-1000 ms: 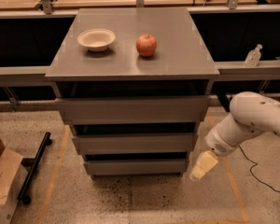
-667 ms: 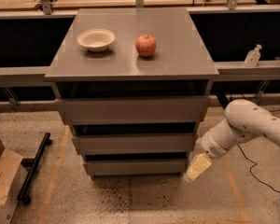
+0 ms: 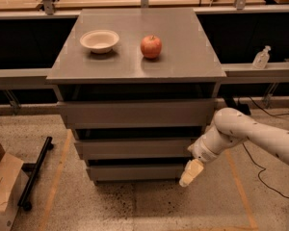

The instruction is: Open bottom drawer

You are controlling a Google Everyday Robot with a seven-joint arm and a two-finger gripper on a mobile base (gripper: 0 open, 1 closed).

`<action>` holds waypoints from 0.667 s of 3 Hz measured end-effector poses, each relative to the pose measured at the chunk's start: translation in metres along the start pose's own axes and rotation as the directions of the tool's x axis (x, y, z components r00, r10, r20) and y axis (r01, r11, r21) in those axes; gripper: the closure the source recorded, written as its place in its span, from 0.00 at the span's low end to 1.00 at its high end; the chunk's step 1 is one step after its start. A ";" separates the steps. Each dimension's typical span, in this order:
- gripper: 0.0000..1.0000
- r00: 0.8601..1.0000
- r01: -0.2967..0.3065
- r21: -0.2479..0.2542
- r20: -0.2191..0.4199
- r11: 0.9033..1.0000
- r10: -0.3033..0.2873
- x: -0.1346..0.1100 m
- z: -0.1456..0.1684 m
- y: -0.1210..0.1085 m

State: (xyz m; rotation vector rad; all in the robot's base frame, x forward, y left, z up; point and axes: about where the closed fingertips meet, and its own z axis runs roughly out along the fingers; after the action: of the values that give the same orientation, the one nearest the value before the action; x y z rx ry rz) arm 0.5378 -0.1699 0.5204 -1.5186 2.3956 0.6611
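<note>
Currently my tool point(image 3: 191, 173) hangs low at the right end of the bottom drawer point(image 3: 135, 172), the lowest front under the tabletop point(image 3: 183, 57). It is fully open, but I cannot tell whether it touches.

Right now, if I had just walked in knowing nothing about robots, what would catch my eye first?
A red apple and a white bowl sit side by side on top of a grey three-drawer cabinet in the middle of the view. From the right, a white robot arm reaches down, with its gripper low by the right end of the bottom drawer, near the speckled floor.
</note>
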 end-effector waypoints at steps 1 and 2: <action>0.00 1.000 -0.017 -0.020 -0.017 1.000 0.016 0.010 0.009 0.003; 0.00 0.998 -0.061 -0.021 0.016 0.998 0.061 0.028 0.032 -0.005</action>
State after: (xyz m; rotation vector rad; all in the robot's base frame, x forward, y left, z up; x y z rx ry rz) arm 0.5285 -0.1782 0.4798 -1.4468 2.4388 0.7110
